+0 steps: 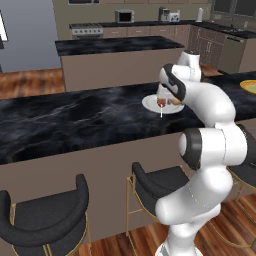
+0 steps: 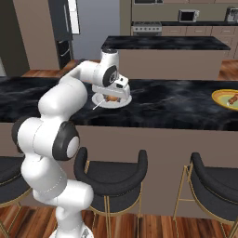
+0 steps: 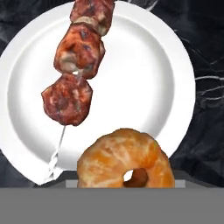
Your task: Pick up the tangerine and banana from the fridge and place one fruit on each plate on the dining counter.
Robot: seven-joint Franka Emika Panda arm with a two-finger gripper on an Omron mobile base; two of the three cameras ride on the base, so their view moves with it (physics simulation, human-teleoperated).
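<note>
The tangerine is pinched in the gripper just above the white plate, ready to be set beside the meat stick.

Hiding part of the white plate behind the arm in the left base view; cutting the tangerine's lower part and the skewer's top at the hand view's edges; cropping the yellow plate.

Tangerine orange, round, over near rim of white plate on dining counter.
</note>
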